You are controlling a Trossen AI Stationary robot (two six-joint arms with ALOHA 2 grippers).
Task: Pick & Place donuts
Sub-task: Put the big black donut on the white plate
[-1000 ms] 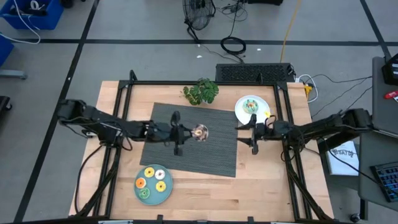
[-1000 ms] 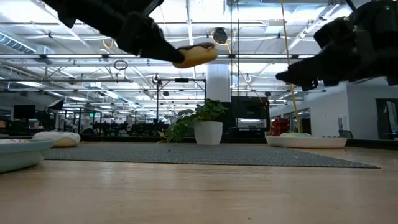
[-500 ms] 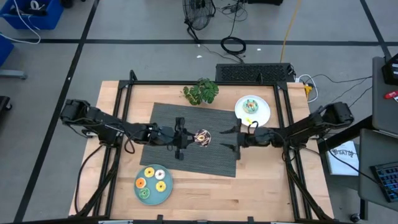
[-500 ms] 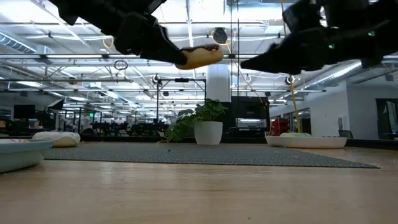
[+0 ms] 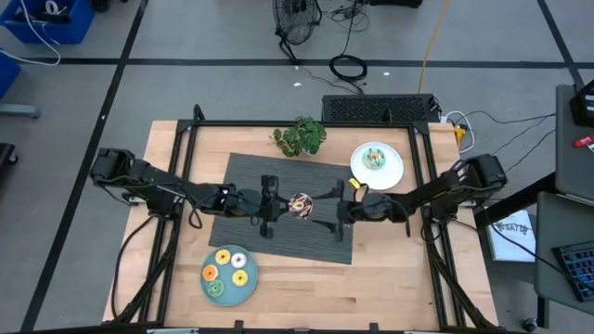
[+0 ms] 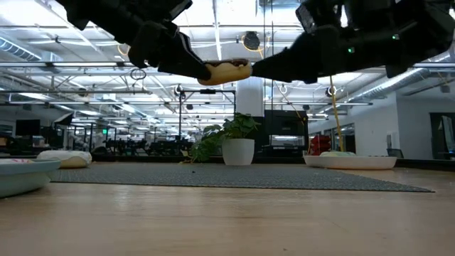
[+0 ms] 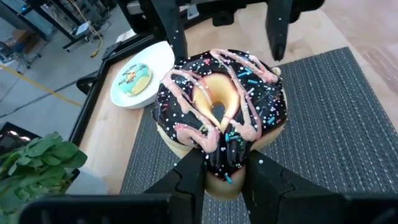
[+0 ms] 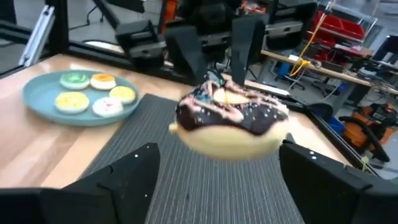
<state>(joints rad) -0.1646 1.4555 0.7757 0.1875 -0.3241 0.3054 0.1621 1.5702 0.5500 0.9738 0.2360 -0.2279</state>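
Observation:
A chocolate-iced donut with pink drizzle and sprinkles is held in the air over the dark mat by my left gripper. My right gripper faces it from the table's right, open. Its fingers stand just short of the donut, one on either side, touching nothing. Several small donuts lie on the teal plate near the table's front. One teal-iced donut lies on the white plate. My left gripper pinches the donut between its two fingers at the rim nearest the left arm. The fingers come in slanting downward from the table's left. The donut is lifted clear of the mat and held roughly level, icing up.
A potted leafy plant stands at the mat's far edge. The white plate sits far right of the mat and the teal plate near left of it. Bare wooden table lies to the near right.
My right gripper has moved toward the table's left, across the mat's right edge, up to the held donut. My left gripper has kept the donut almost in place, still shut on it and level.

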